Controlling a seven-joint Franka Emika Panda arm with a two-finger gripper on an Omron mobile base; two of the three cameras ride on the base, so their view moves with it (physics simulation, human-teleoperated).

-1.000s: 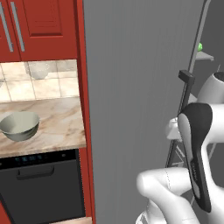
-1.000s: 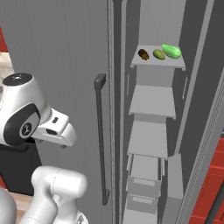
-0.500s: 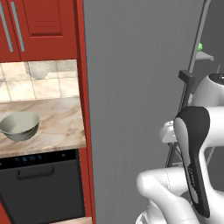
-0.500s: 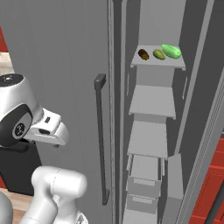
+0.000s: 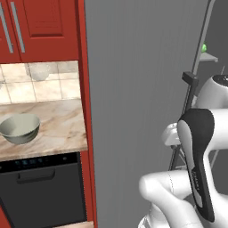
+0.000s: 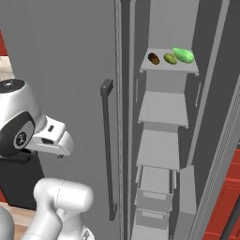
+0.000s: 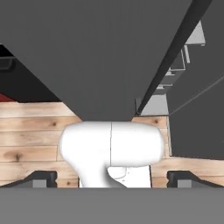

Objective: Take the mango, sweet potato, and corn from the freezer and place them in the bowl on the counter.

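On the freezer (image 6: 159, 140) shelf: sweet potato (image 6: 153, 58) (no readable writing); tool (image 7: 112, 177) fingertips apart.

The bowl (image 5: 19, 128) sits on the counter (image 5: 62, 129) at the left, under red cabinets (image 5: 38, 29) and above a black appliance front (image 5: 42, 191). A red panel (image 5: 87, 133) stands between the counter and the grey freezer (image 5: 138, 89) door. At the right, past the door's edge, a green item (image 5: 204, 47) rests on a shelf. The white arm (image 5: 196, 169) rises in the lower right.
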